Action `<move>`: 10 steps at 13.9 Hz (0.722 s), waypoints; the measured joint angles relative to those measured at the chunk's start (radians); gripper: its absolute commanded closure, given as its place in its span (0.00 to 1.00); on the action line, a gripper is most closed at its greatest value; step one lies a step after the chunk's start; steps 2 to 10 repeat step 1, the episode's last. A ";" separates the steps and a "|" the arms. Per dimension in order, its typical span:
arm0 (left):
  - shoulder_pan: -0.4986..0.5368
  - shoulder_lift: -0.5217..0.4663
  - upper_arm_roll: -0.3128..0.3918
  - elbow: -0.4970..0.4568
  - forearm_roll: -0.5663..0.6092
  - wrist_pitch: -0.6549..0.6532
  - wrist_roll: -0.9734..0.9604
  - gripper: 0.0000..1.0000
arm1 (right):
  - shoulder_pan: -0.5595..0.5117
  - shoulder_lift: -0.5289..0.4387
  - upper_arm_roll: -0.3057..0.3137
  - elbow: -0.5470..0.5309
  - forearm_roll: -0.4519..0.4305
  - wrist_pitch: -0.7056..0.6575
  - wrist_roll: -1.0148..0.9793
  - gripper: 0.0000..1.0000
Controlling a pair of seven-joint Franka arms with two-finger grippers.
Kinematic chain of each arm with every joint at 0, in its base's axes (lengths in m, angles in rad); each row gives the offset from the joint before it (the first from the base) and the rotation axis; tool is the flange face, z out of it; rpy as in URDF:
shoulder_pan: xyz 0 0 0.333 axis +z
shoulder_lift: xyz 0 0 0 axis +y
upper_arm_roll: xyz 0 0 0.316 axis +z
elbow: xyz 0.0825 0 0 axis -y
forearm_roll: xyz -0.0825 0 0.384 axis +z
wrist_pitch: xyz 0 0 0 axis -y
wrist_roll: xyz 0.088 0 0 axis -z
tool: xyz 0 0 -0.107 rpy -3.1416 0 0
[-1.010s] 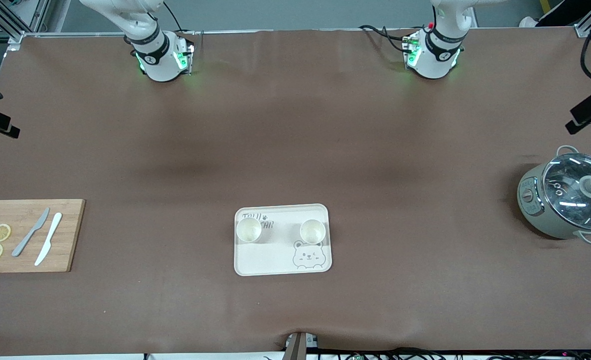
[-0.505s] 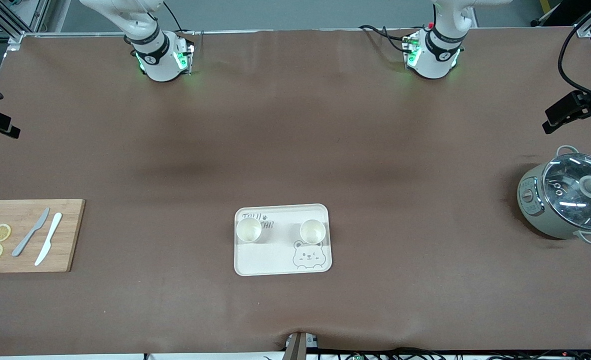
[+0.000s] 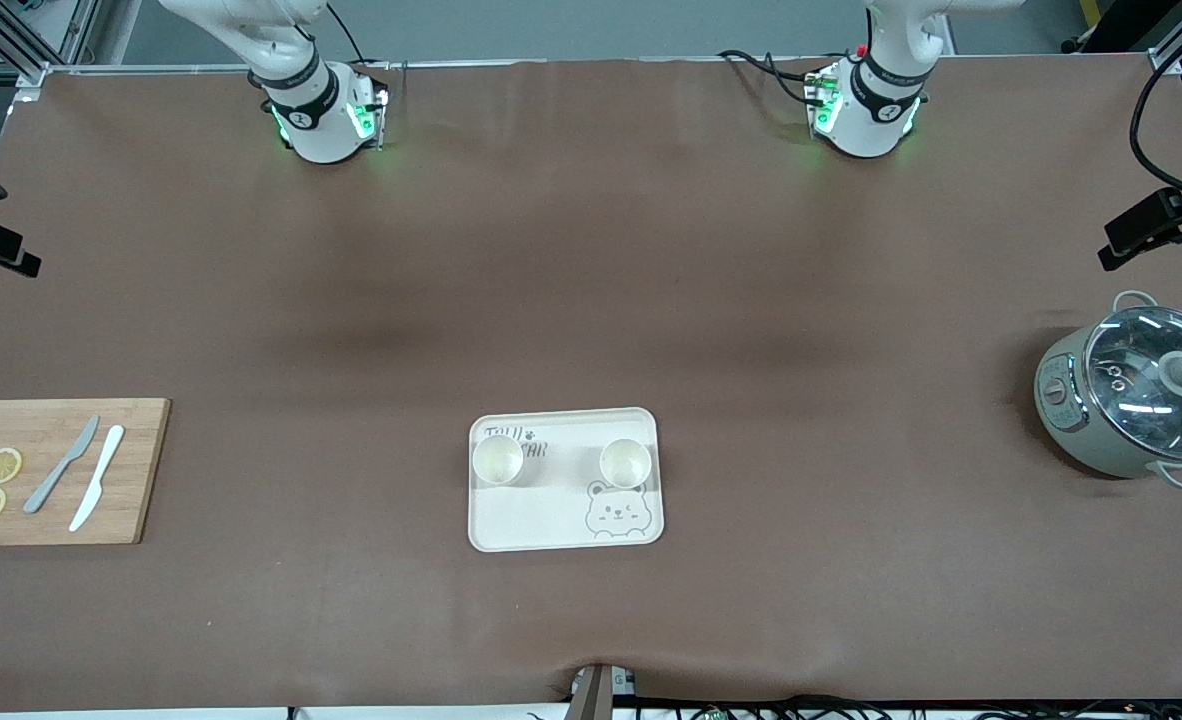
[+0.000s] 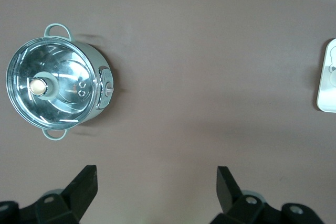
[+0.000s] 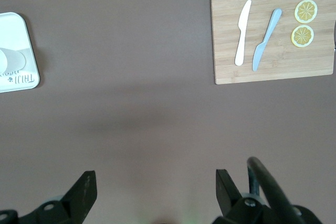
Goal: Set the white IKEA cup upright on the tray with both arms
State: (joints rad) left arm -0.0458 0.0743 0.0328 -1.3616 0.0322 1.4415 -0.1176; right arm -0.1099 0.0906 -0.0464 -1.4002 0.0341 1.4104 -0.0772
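The cream-white tray (image 3: 511, 525) with grey lettering and a bear face lies on the brown table, near the front camera. Two white cups stand upright on it, apart: one (image 3: 498, 461) toward the right arm's end, one (image 3: 625, 463) toward the left arm's end. My left gripper (image 4: 156, 182) is open and empty, high over bare table beside the pot. My right gripper (image 5: 156, 184) is open and empty, high over bare table between tray and cutting board. The tray's edge shows in the left wrist view (image 4: 326, 103) and the right wrist view (image 5: 23, 80).
A grey-green pot with a glass lid (image 3: 1136, 400) stands at the left arm's end. A wooden cutting board (image 3: 136, 470) with two knives and two lemon slices lies at the right arm's end. Both arm bases (image 3: 321, 115) (image 3: 866, 110) stand along the table's edge farthest from the front camera.
The black part of the left arm's hand at the front view's edge has shifted a little over the table near the pot. The right arm, tray and cups have not moved.
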 measured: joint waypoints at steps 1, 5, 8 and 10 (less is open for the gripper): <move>-0.001 0.000 0.000 0.000 0.000 0.000 0.001 0.00 | 0.000 0.000 0.000 0.000 0.000 0.000 0.000 0.00; -0.001 0.000 0.000 0.000 0.000 0.000 0.001 0.00 | 0.000 0.000 0.000 0.000 0.000 0.000 0.000 0.00; -0.001 0.000 0.000 0.000 0.000 0.000 0.001 0.00 | 0.000 0.000 0.000 0.000 0.000 0.000 0.000 0.00; -0.001 0.000 0.000 0.000 0.000 0.000 0.001 0.00 | 0.000 0.000 0.000 0.000 0.000 0.000 0.000 0.00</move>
